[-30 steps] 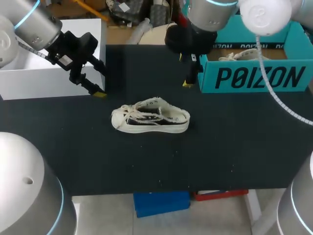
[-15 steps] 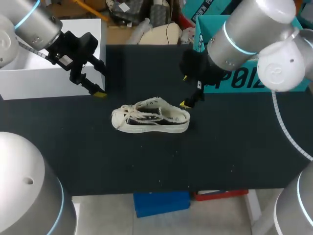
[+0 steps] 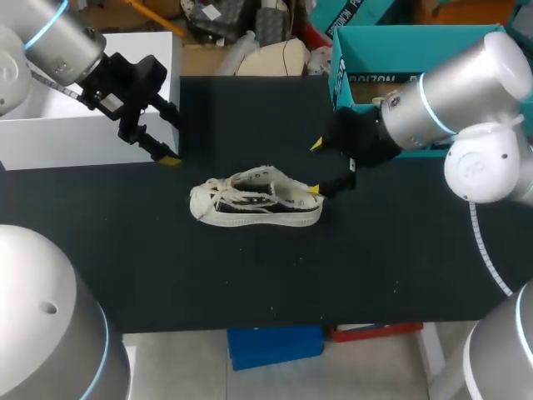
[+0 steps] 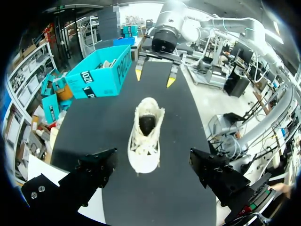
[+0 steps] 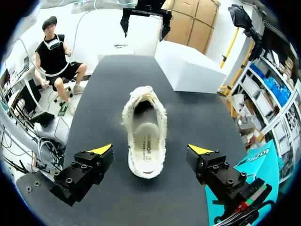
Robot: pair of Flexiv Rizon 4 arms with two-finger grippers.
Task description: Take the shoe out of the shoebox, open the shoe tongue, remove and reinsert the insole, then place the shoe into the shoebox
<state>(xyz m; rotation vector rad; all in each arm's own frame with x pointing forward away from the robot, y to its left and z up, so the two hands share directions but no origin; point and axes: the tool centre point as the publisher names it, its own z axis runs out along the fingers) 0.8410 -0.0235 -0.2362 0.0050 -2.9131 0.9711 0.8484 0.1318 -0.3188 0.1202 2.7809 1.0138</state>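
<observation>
Black tbl [image 3: 250, 275]: shoe [image 3: 256, 200] ctr; R gripper [image 3: 315, 167] at its 3 o'clock, jaws apart by heel; L gripper [image 3: 172, 142] 10 o'clock, jaws apart; teal shoebox [image 3: 416, 42] 2 o'clock.

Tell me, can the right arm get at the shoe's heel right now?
Probably yes. The right gripper is open and faces the heel end of the shoe, which lies on the bare table; nothing stands between them.
</observation>
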